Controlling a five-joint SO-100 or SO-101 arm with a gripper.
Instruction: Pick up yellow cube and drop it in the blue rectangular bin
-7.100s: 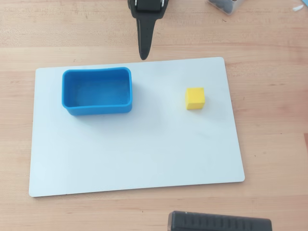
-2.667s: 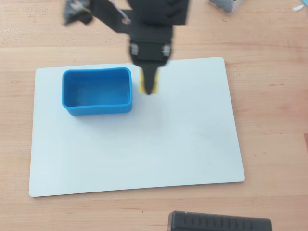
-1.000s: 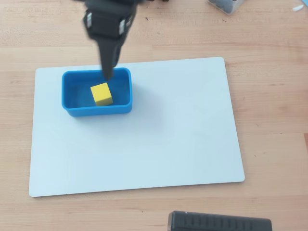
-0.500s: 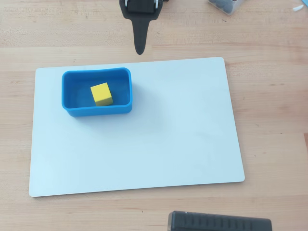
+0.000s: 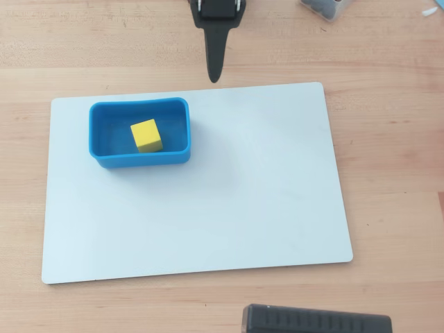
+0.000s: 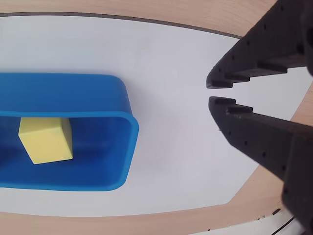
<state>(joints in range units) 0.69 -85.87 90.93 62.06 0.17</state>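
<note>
The yellow cube (image 5: pixel 146 134) lies inside the blue rectangular bin (image 5: pixel 142 158), near its middle, at the back left of the white mat. My gripper (image 5: pixel 214 75) hangs at the top of the overhead view, to the right of and beyond the bin, over the wood just off the mat's edge. It holds nothing. In the wrist view the black gripper (image 6: pixel 209 92) comes in from the right with its jaws almost together and only a thin gap at the tips. The cube (image 6: pixel 45 139) sits in the bin (image 6: pixel 122 147) at the left, well apart from the gripper.
A white mat (image 5: pixel 243 208) covers the middle part of the wooden table (image 5: pixel 388 139). A black block (image 5: pixel 316 320) sits at the bottom edge. A small dark container (image 5: pixel 325 7) stands at the top right.
</note>
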